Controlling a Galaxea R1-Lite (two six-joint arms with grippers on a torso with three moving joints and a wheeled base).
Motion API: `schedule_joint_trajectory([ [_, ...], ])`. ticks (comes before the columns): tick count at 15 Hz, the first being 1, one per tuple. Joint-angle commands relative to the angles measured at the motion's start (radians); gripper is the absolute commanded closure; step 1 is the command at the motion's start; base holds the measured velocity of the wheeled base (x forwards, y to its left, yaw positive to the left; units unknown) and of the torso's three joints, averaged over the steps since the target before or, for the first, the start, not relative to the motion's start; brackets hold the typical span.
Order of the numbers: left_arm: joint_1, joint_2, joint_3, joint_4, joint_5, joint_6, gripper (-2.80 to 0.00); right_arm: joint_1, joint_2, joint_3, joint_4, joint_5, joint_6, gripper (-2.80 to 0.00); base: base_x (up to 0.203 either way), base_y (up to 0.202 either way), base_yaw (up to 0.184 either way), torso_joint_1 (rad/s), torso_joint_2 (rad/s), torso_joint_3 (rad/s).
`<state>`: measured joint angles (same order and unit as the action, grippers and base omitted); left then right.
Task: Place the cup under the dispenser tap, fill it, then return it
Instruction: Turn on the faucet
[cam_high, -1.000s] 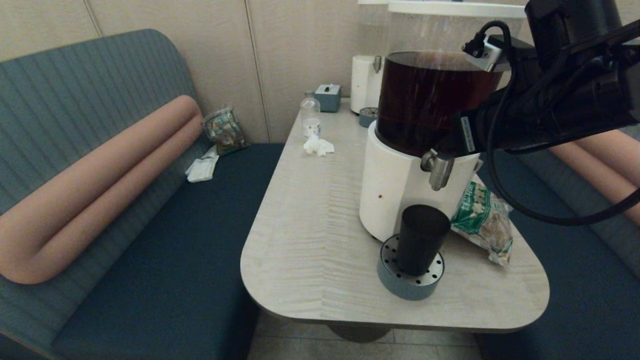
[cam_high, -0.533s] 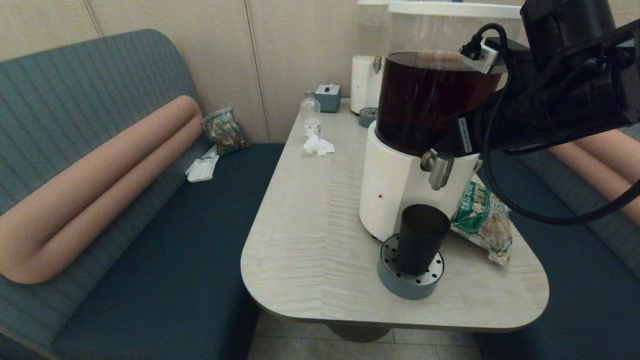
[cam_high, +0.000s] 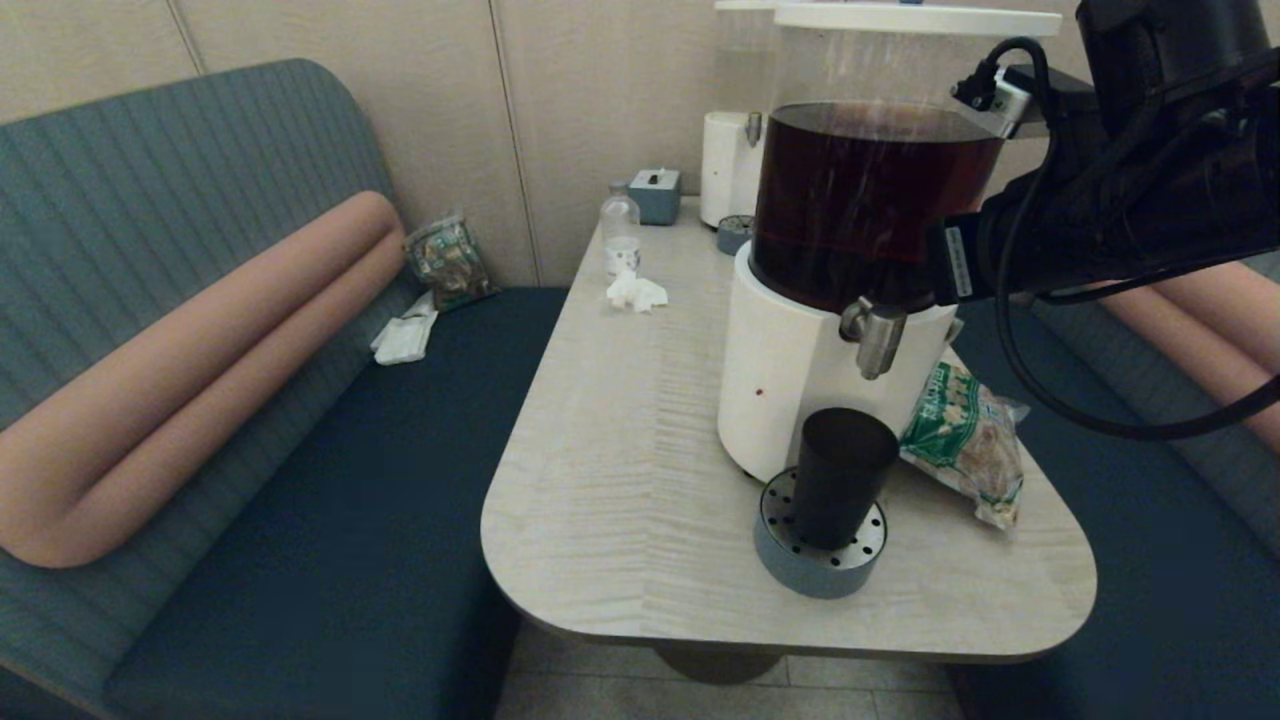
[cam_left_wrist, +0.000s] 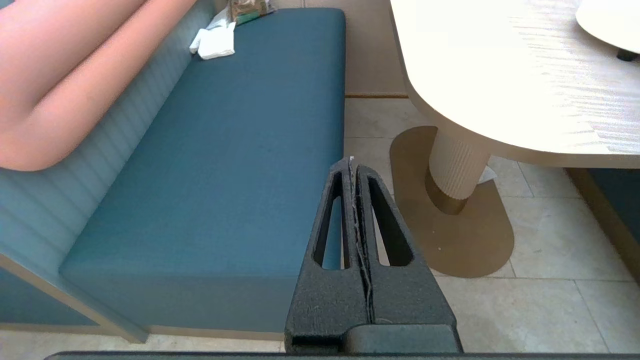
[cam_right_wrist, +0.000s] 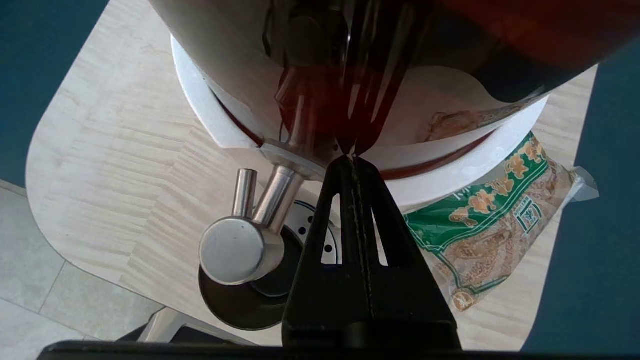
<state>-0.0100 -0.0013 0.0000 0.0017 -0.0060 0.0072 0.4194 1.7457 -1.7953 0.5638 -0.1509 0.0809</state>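
The black cup (cam_high: 843, 475) stands upright on a round grey perforated drip tray (cam_high: 820, 562), directly below the steel dispenser tap (cam_high: 877, 338). That tap projects from the white base of the big tank (cam_high: 868, 200) of dark brown liquid. In the right wrist view the tap (cam_right_wrist: 239, 247) hangs over the cup's mouth (cam_right_wrist: 231, 306). My right gripper (cam_right_wrist: 352, 160) is shut and empty, its tip close to the tank's base, just beside the tap. My left gripper (cam_left_wrist: 351, 163) is shut and empty, held up above table height, in front of the bench and table.
A green snack bag (cam_high: 965, 440) lies against the dispenser's right side. At the table's (cam_high: 620, 480) back are a small clear bottle (cam_high: 621, 232), a crumpled tissue (cam_high: 636, 292), a teal box (cam_high: 656, 193) and a white dispenser (cam_high: 728, 165). Blue benches flank the table.
My right arm has moved slightly to the right, still beside the tap. The cup has stayed on the drip tray.
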Motion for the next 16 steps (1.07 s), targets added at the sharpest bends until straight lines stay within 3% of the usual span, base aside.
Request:
schedule_joint_trajectory([
  [1, -0.001, 0.0, 0.0, 0.0, 0.0, 0.0, 0.0, -0.001, 0.01, 0.0, 0.003, -0.004, 0.0, 0.0, 0.0, 0.0, 0.0, 0.0, 0.0, 0.0],
  [5, -0.001, 0.0, 0.0, 0.0, 0.0, 0.0, 0.0, 0.016, 0.031, 0.001, 0.002, -0.035, -0.003, 0.0, 0.0, 0.0, 0.0, 0.0, 0.0, 0.0],
  [16, 0.0, 0.0, 0.0, 0.0, 0.0, 0.0, 0.0, 0.067, 0.035, -0.009, 0.005, -0.016, -0.001, 0.0, 0.0, 0.0, 0.0, 0.0, 0.0, 0.0],
])
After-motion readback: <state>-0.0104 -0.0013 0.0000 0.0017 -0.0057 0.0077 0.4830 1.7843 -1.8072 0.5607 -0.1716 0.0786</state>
